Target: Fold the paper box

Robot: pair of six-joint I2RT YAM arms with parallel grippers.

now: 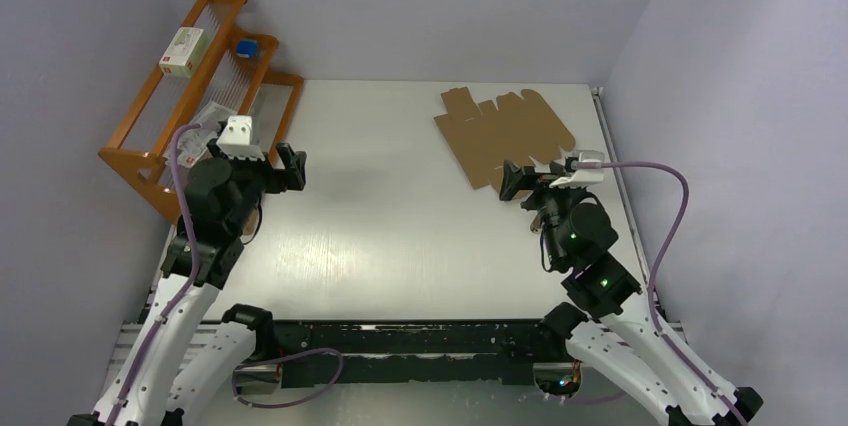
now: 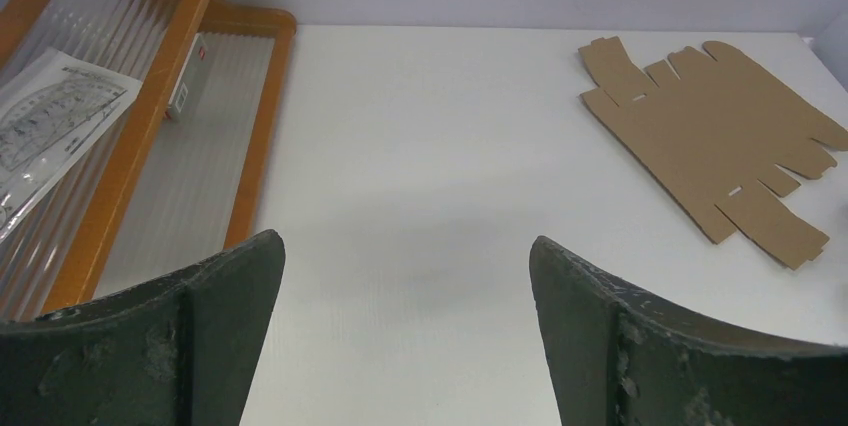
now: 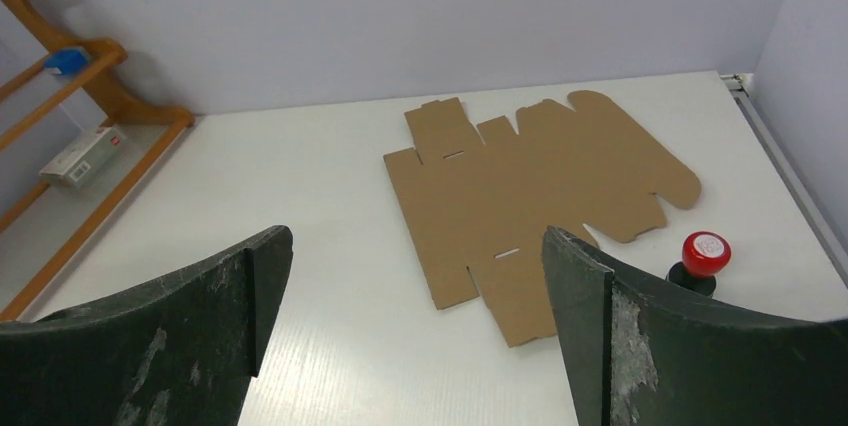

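Now the flat paper box (image 1: 505,131) is lying just beyond the right gripper (image 1: 512,182), which is gaping open, empty.

White table (image 1: 400,236) holds flat paper box (image 1: 505,131), red-capped knob (image 3: 705,256)

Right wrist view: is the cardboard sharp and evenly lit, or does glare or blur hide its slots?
Right wrist: the paper box is sharp and evenly lit, slots readable, no glare. Left wrist: it is sharp there too; a soft grey shadow lies on the table. Top external: even light, faint sheen on the table, the paper box small but clear.
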